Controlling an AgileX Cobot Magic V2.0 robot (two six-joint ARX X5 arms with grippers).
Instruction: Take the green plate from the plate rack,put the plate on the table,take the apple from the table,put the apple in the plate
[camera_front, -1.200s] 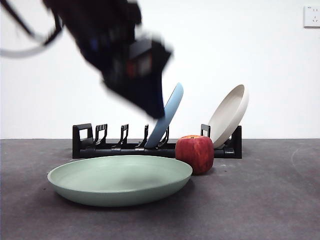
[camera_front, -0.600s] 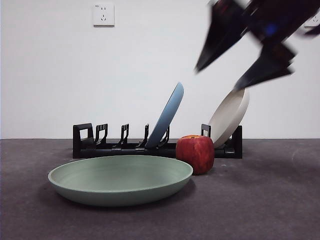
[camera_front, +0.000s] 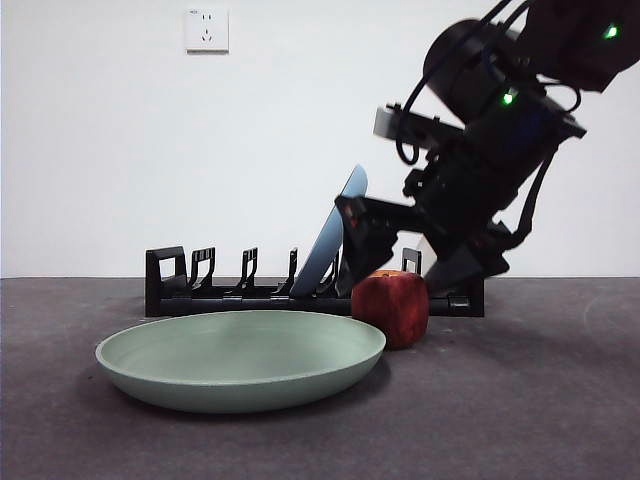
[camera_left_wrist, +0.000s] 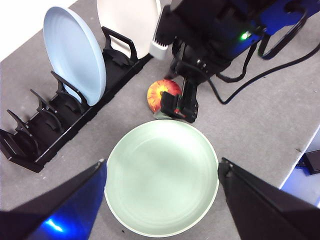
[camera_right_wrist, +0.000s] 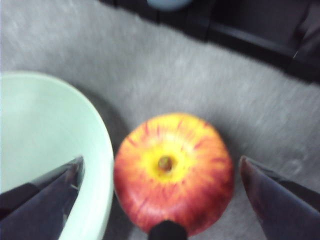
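Observation:
The green plate (camera_front: 240, 360) lies flat on the table (camera_front: 540, 400), in front of the black plate rack (camera_front: 200, 290). The red apple (camera_front: 392, 305) stands on the table by the plate's right rim, apart from it. My right gripper (camera_front: 405, 270) hangs open just above the apple, one jaw on each side; its wrist view shows the apple (camera_right_wrist: 172, 172) between the open jaws of the right gripper (camera_right_wrist: 161, 160), with the plate rim (camera_right_wrist: 45, 150) beside it. My left gripper (camera_left_wrist: 162, 162) is open and empty, high above the plate (camera_left_wrist: 162, 175).
A light blue plate (camera_front: 335, 235) leans in the rack behind the apple. A cream plate (camera_left_wrist: 130, 25) stands at the rack's right end, mostly hidden by the arm in the front view. Bare table lies to the right of the apple.
The left arm has risen out of the front view. The right arm has come in from the upper right and dropped to just above the apple. Plate and apple have not moved.

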